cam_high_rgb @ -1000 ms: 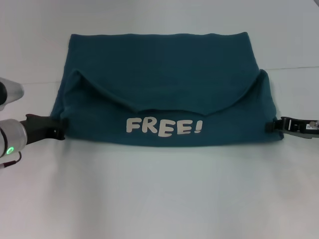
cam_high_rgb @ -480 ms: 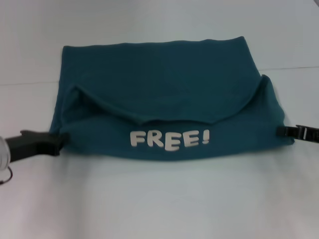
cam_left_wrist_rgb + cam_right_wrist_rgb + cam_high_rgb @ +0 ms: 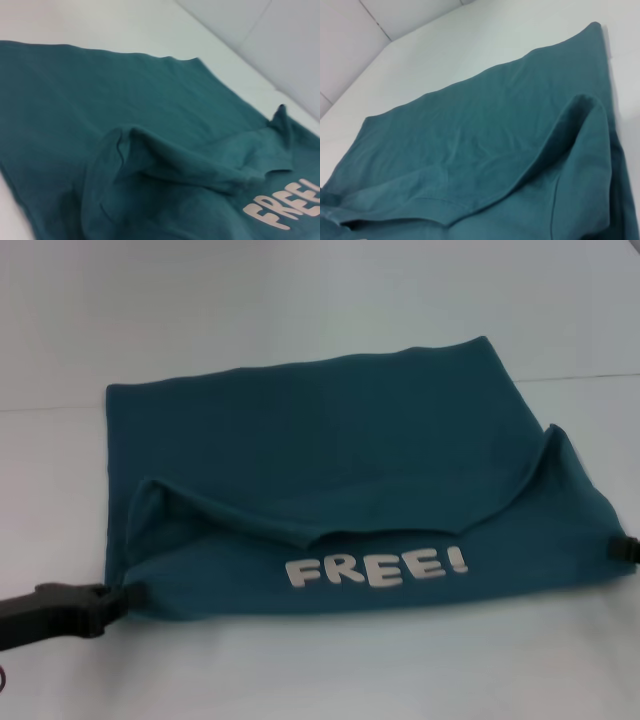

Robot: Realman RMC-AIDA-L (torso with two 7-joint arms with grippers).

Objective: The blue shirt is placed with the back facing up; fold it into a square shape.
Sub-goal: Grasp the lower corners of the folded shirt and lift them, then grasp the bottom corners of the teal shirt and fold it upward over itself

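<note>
A blue shirt (image 3: pixel 330 480) lies long side across the worktop (image 3: pixel 320 670). The left gripper (image 3: pixel 118 602) and right gripper (image 3: pixel 622 548) pinch its near corners; fingers clenched on cloth.

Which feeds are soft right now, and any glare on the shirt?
Head view: slightly soft overall, the blue shirt evenly lit, no glare, left end effector dark at the shirt's edge. Left wrist view: lettering blurred. Right wrist view: near folds soft.
</note>
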